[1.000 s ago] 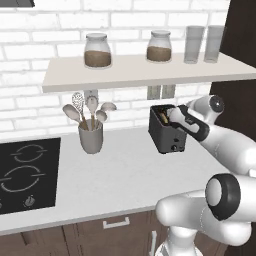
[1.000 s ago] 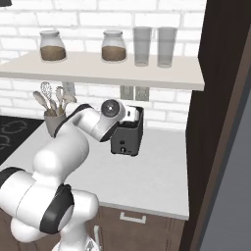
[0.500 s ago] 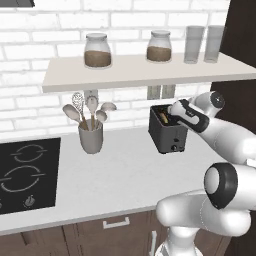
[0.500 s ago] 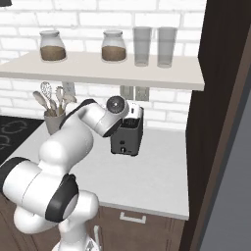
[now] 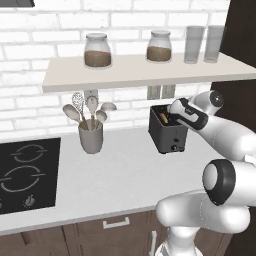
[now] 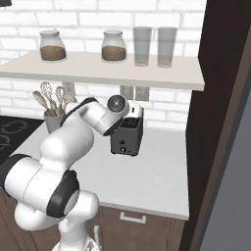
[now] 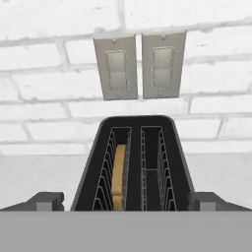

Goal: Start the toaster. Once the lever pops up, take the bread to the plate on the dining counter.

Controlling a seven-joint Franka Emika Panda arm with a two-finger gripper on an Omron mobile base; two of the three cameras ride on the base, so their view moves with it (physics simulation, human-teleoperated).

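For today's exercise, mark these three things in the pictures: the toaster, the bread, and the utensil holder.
toaster point(image 5: 170, 136): left base view, its front face.
bread point(image 7: 118, 172): hand view, the slice's top edge in the left slot.
utensil holder point(image 5: 91, 138): left base view, the cup's side.

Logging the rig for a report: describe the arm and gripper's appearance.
The arm is glossy white with rounded, bulbous segments and dark grey-black bands at the joints, plus a round grey cap at one joint. The gripper has two small, blocky dark grey fingertips. No cables or markings are visible.

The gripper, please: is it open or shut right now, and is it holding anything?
Gripper: open, jaws wide, holding nothing, above the toaster.
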